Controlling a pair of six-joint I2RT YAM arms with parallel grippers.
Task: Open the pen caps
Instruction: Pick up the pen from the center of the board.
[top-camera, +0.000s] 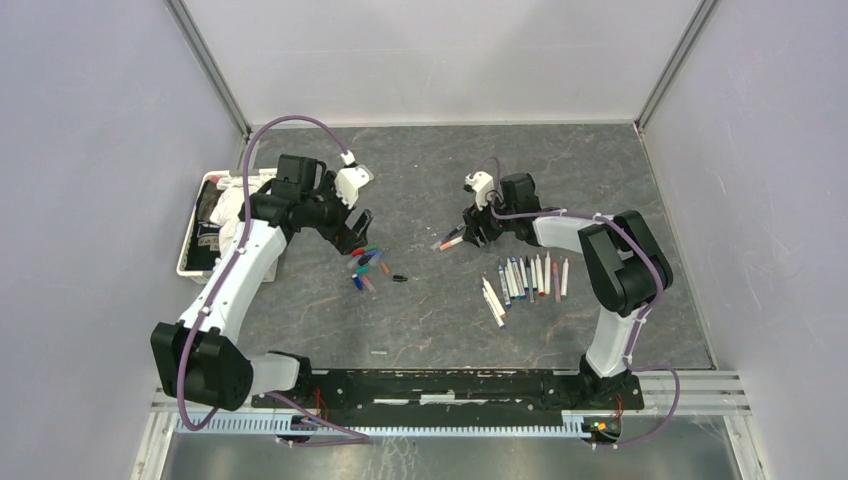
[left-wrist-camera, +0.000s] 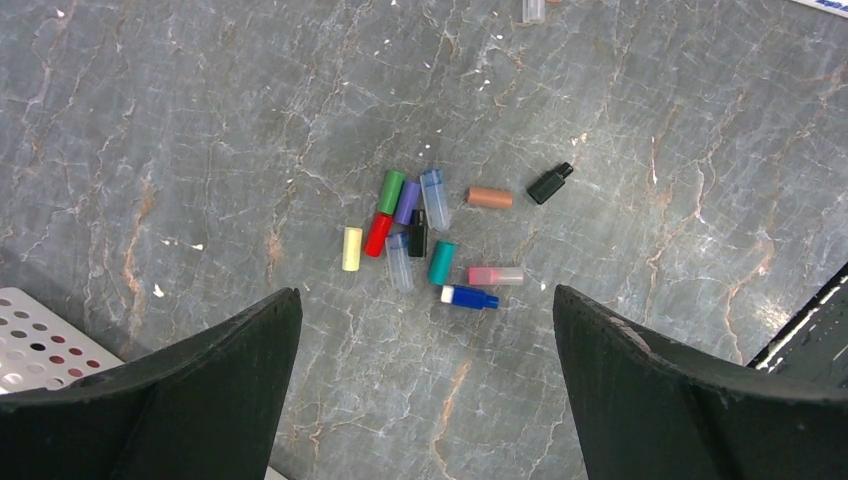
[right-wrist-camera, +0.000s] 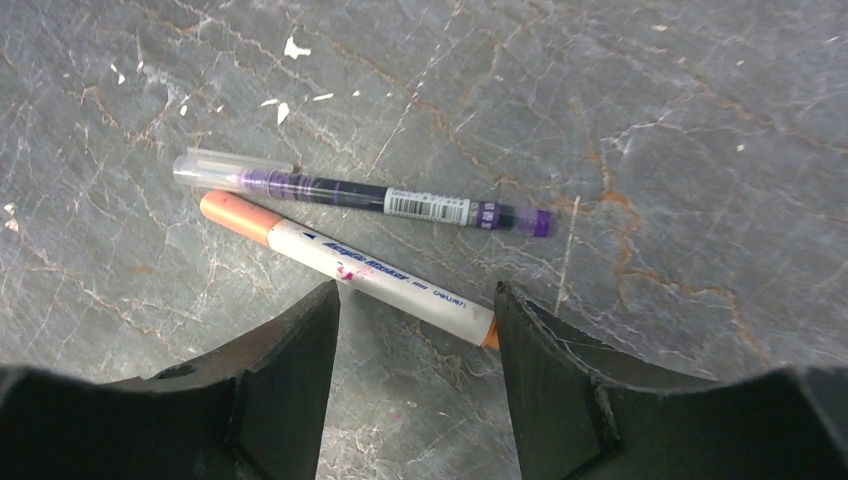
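Observation:
Several loose pen caps (left-wrist-camera: 420, 235) lie in a small heap on the grey table, also seen in the top view (top-camera: 366, 266); a black cap (left-wrist-camera: 550, 183) lies apart. My left gripper (left-wrist-camera: 428, 330) hangs open and empty above them. My right gripper (right-wrist-camera: 415, 310) is open just above two capped pens: an orange-capped white pen (right-wrist-camera: 345, 266) and a purple pen (right-wrist-camera: 360, 190) with a clear cap. The orange pen's rear end touches or passes behind the right finger (right-wrist-camera: 560, 380). A row of uncapped pens (top-camera: 525, 278) lies in front of the right arm.
A white perforated tray (top-camera: 205, 222) with dark and white items stands at the left, its corner in the left wrist view (left-wrist-camera: 40, 340). Grey walls enclose the table on three sides.

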